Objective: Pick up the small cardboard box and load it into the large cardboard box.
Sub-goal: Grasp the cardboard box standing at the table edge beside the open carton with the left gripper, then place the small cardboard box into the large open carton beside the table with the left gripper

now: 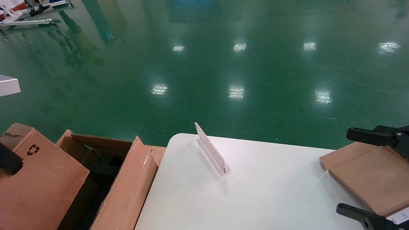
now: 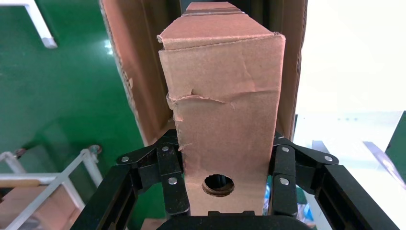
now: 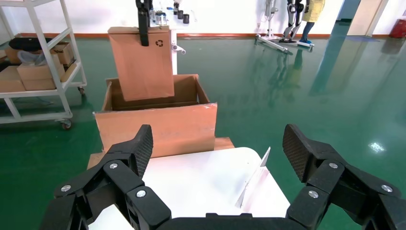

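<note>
Glossy green floor (image 1: 204, 64), white table (image 1: 255, 198)

Head view: high, facing forward and down over the white surface (image 1: 255, 191). Left wrist view: very near, along the small cardboard box (image 2: 225, 110). Right wrist view: low, facing across the surface toward the large cardboard box (image 3: 158, 127), shared with head view.

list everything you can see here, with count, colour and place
slim brown small cardboard box: 1, brown, held upright over the big carton
deep brown corrugated large cardboard box: 1, brown, on the floor left of the table
white table: 1, white, front centre
clear acrylic sign holder: 1, clear, on the table
flat brown cardboard box: 1, brown, table's right edge
white wheeled rack: 1, white, on the green floor
left tool: 1, black, gripping the slim carton
right tool: 1, black, open above the table
</note>
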